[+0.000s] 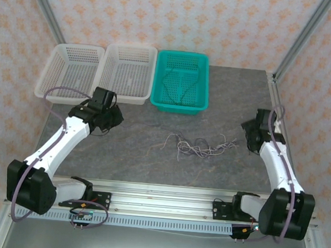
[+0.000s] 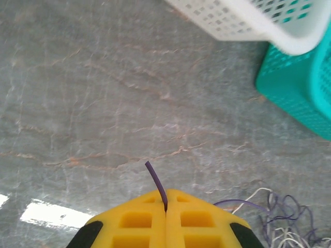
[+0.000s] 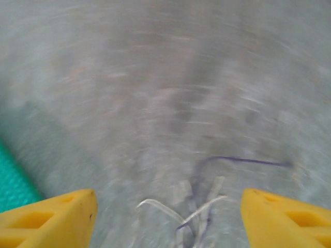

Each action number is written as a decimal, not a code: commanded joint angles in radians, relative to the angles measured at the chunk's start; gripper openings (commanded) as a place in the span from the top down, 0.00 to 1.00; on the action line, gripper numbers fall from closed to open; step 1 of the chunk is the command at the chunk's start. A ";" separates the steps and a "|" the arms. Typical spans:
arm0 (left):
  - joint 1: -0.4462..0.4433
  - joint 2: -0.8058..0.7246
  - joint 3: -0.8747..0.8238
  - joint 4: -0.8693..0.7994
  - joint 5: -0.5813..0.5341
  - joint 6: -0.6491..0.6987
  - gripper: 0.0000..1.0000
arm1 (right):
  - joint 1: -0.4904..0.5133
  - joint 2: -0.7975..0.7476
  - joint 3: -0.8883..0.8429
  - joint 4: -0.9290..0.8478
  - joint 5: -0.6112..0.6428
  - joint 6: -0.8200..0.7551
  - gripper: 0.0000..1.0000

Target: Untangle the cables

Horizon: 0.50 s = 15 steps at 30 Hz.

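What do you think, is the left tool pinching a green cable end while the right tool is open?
Not quite. The left wrist view shows the cable end in the left tool is purple, not green. The right tool is open.

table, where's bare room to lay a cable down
Bare: the strip between the teal basket and the cable tangle; the back right corner of the table. Crowded: the middle, around the tangle.

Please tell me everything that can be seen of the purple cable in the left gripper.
The purple cable looks thin, smooth and flexible. A short, slightly curved end sticks out from between the shut yellow fingers of the left gripper, which pinch it, above the grey stone-like table. More of it shows beyond the right finger, running to the tangle.
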 commanded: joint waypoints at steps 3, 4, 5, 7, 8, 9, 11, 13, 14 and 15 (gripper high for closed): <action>-0.012 0.018 0.104 -0.004 0.008 0.038 1.00 | 0.289 0.031 0.162 -0.021 -0.022 -0.469 0.25; -0.016 0.023 0.114 -0.004 0.010 0.037 1.00 | 0.330 0.064 0.172 -0.014 -0.052 -0.505 0.24; -0.017 0.025 0.122 -0.005 0.011 0.035 1.00 | 0.385 0.088 0.179 -0.001 -0.092 -0.543 0.24; -0.024 0.028 0.134 -0.002 0.009 0.031 1.00 | 0.465 0.132 0.188 0.014 -0.167 -0.593 0.23; -0.025 0.026 0.138 -0.003 0.006 0.029 1.00 | 0.502 0.163 0.193 0.013 -0.213 -0.617 0.23; -0.026 0.022 0.140 -0.005 0.004 0.027 1.00 | 0.540 0.197 0.204 0.003 -0.244 -0.643 0.23; -0.029 0.010 0.136 -0.004 -0.004 0.020 1.00 | 0.618 0.264 0.224 -0.026 -0.251 -0.703 0.22; -0.030 -0.005 0.126 0.005 -0.005 0.014 1.00 | 0.683 0.334 0.235 -0.040 -0.223 -0.752 0.19; -0.029 -0.011 0.118 0.010 -0.005 0.010 1.00 | 0.711 0.371 0.239 -0.041 -0.190 -0.765 0.16; -0.029 -0.017 0.113 0.014 -0.004 0.007 1.00 | 0.730 0.410 0.249 -0.039 -0.167 -0.773 0.13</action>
